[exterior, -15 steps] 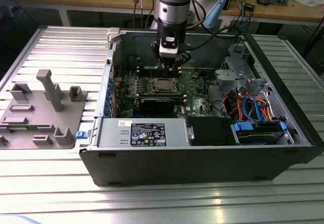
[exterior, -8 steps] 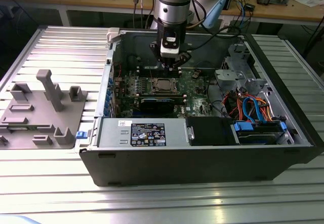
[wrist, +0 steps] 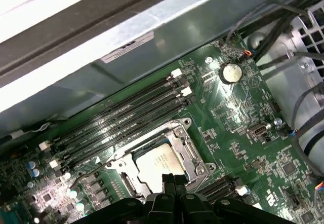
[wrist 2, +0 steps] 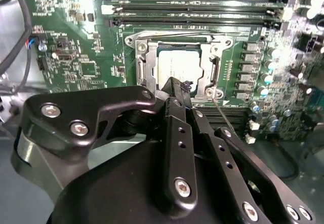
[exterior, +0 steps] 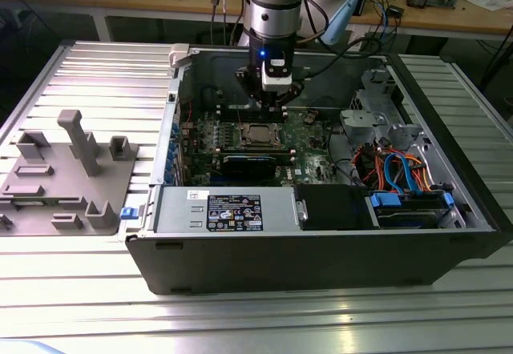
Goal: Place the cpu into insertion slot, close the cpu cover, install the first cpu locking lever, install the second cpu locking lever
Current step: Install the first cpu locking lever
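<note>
Hand (wrist 2: 174, 84), pressed together, mid-frame at cover (wrist 2: 143, 64) edge; cpu (wrist 2: 179, 64) seated, cover down. Likely step: latching a lever (wrist 2: 223, 115); it needs exact aim.

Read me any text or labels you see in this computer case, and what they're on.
Nothing is legible.
Black label on the power supply: too small.
Print on the cpu: blurred.
Sticker on the case wall: blurred.
</note>
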`<state>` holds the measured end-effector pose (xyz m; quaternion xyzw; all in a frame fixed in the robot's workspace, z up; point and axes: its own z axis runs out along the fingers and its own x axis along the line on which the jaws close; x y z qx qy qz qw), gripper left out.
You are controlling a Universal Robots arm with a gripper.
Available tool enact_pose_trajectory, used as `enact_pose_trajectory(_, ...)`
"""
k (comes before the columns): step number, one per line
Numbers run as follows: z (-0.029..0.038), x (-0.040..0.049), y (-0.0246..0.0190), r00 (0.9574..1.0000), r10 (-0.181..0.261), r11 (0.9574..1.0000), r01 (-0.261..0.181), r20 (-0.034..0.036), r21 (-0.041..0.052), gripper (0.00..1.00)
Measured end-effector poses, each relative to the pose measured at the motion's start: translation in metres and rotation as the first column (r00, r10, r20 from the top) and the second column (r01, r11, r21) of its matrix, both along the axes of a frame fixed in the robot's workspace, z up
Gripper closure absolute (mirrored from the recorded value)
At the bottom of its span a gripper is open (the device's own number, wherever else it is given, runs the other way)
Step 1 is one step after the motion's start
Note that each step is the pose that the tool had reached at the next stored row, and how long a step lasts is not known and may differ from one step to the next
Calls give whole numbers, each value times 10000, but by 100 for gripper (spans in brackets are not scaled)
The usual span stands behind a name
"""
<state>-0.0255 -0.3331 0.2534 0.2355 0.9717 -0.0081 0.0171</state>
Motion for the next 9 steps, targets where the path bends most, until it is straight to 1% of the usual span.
enact_pose_trajectory(3,0,0,0,9990,457,9990,-457,0,0,89)
enact_pose_trajectory(4,0,0,0,9975,700,9975,-700,0,-1,89)
enact_pose_trajectory(5,0,0,0,9969,785,9969,-785,0,-1,89)
enact_pose_trajectory(8,0,0,0,9969,786,9969,-786,0,0,89)
enact_pose_trajectory(9,0,0,0,9963,864,9963,-864,0,0,89)
